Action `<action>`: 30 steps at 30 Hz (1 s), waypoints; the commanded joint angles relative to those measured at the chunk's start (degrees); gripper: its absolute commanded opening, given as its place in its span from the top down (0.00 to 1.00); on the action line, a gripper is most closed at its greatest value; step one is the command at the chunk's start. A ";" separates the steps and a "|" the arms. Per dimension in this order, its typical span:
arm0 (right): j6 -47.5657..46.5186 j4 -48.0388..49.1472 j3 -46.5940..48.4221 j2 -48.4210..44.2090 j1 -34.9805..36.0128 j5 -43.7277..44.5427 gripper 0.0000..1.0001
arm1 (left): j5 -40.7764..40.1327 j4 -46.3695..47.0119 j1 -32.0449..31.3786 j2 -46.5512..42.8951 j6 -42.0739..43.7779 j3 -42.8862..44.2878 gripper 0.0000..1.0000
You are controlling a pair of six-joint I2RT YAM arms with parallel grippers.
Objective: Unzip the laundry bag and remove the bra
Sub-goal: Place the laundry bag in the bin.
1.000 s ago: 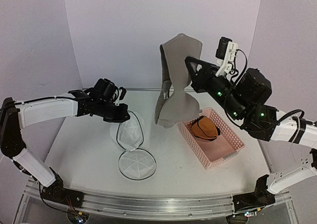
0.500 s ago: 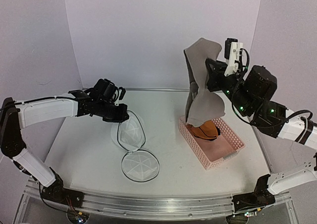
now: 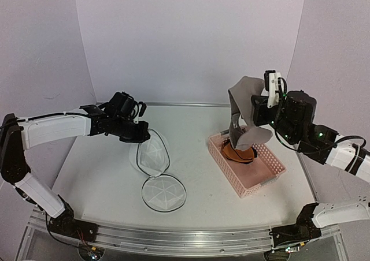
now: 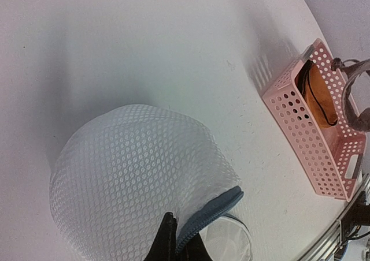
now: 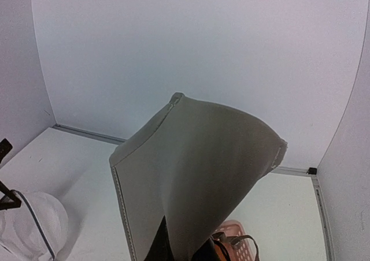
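The white mesh laundry bag lies open on the table, its lower round face flat near the front. My left gripper is shut on the bag's dark zipper rim; the mesh bulges in the left wrist view. My right gripper is shut on the beige bra and holds it over the pink basket. A separate orange item lies in the basket. In the right wrist view the bra fills the middle.
The pink perforated basket stands right of centre and also shows in the left wrist view. The purple backdrop walls enclose the table on three sides. The table's metal front rail runs along the bottom.
My right gripper has carried the bra to the right and down, and now holds it well above the pink basket. The left gripper and bag have stayed in place.
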 commanded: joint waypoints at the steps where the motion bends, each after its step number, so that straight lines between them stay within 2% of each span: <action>1: 6.36 -5.91 -2.02 -3.13 -0.19 -0.93 1.00 | -1.27 -0.22 -0.18 -0.23 0.85 -0.13 1.00; 8: 14.17 -13.99 -6.43 -7.16 -0.19 1.70 1.00 | -0.90 -0.29 -0.22 0.81 0.94 0.78 1.00; 14: 19.29 -16.49 -10.20 -6.50 -0.55 2.98 1.00 | -0.33 -0.31 -0.18 1.45 0.86 1.57 1.00; 21: 21.50 -17.41 -8.53 1.60 -4.14 -1.62 1.00 | -0.04 -0.49 -0.18 0.66 0.90 1.50 1.00; 30: 22.24 -17.82 -3.16 14.94 -10.50 -9.18 0.95 | -0.35 -0.68 -0.18 -1.03 0.73 -0.50 1.00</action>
